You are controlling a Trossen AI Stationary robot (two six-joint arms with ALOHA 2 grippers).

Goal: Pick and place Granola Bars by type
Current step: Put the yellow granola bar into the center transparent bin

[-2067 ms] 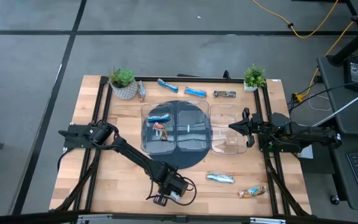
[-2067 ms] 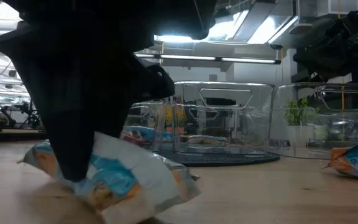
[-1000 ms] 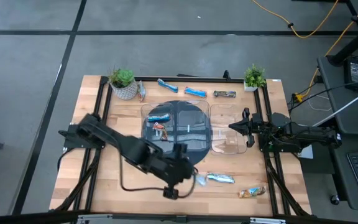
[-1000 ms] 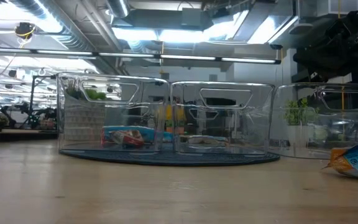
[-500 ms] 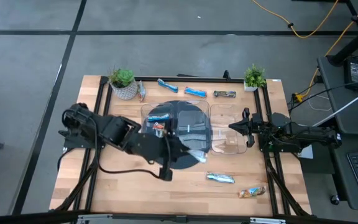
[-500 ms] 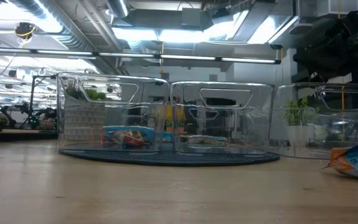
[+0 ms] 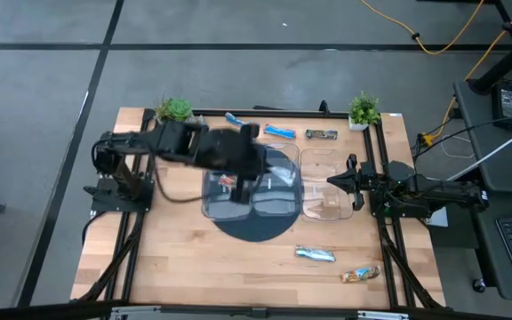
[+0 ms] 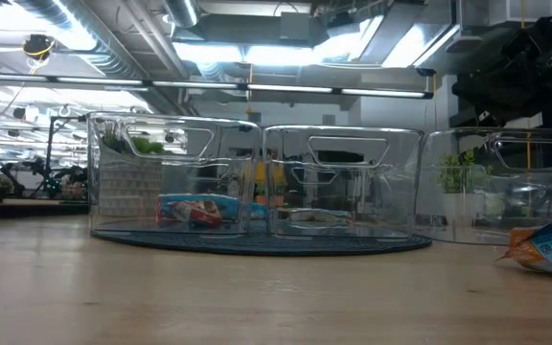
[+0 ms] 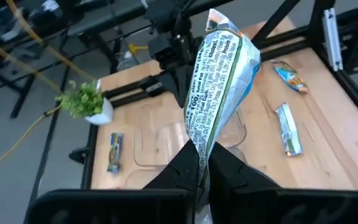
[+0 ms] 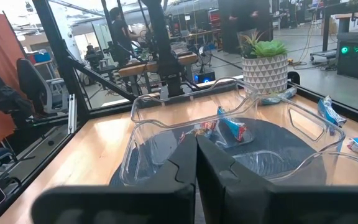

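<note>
The left gripper [image 9: 204, 163] is hanging above the clear trays [image 7: 254, 182] on the dark round mat [image 7: 249, 227], its fingers [image 9: 185, 163] pinched tight on the end of a white-and-blue granola bar [image 9: 219, 81] that is standing up from the tips; in the high view this gripper [image 7: 249, 169] is blurred over the left-hand tray. Beneath and beyond it, a red-and-blue bar [image 8: 192, 210] is lying inside that tray; a silver-blue bar [image 7: 315, 254] and a tan-orange bar [image 7: 360, 275] are lying on the bare wood [image 7: 176, 258] well apart from the gripper, toward the table's near edge, the two near each other but not touching; two blue bars [image 7: 239, 122] and a dark brown bar [image 7: 321, 135] are lying along the far edge, between the two potted plants [image 7: 174, 111], and the second blue one [image 7: 280, 132] is sitting just beside the arm.

The right gripper [image 7: 334, 181] is resting at the right-hand tray [image 7: 324, 191], fingers closed on nothing; straight ahead of it the wrist view is showing the tray's clear wall [image 10: 166, 134], with bars [image 10: 232, 129] lying past it.
</note>
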